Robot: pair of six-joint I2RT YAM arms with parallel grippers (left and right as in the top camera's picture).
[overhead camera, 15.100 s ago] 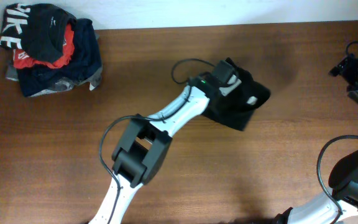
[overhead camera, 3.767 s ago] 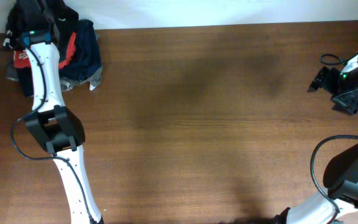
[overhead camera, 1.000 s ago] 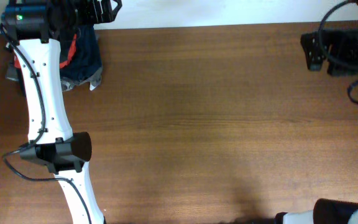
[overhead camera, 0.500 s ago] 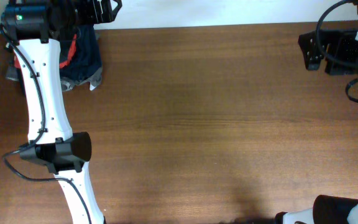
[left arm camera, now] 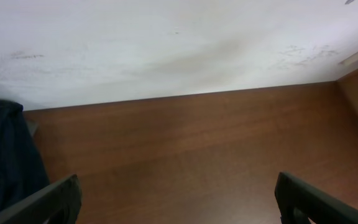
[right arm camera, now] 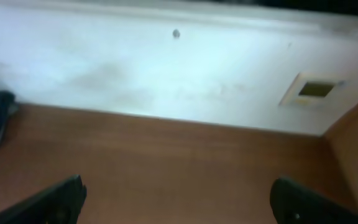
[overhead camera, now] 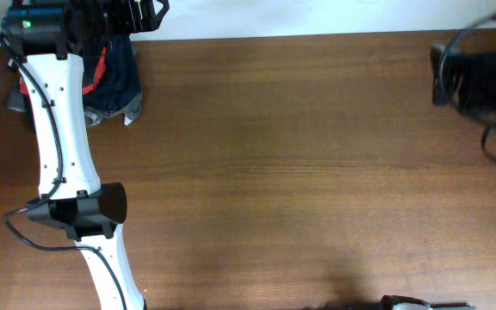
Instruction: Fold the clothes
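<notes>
The clothes are partly hidden; my left arm covers the top of the garment pile [overhead camera: 114, 77] in the table's far left corner. My left gripper [overhead camera: 147, 10] hangs just past that pile at the wall, open. In the left wrist view the left gripper [left arm camera: 179, 205] has both fingers [left arm camera: 48, 202] wide apart over bare wood, nothing between them. My right gripper [overhead camera: 444, 67] is a blur at the far right edge of the table. In the right wrist view it [right arm camera: 179, 202] is open and empty too, facing the white wall.
The pile shows navy, red [overhead camera: 100, 65] and grey [overhead camera: 131, 110] fabric. Dark cloth [left arm camera: 2, 155] fills the left edge of the left wrist view. The white wall [right arm camera: 166, 74] runs along the table's back edge, with a wall plate [right arm camera: 316, 90].
My right arm has swung to the right and now shows blurred at the frame's edge. The left arm has moved up and over to the pile; the pile has not moved.
</notes>
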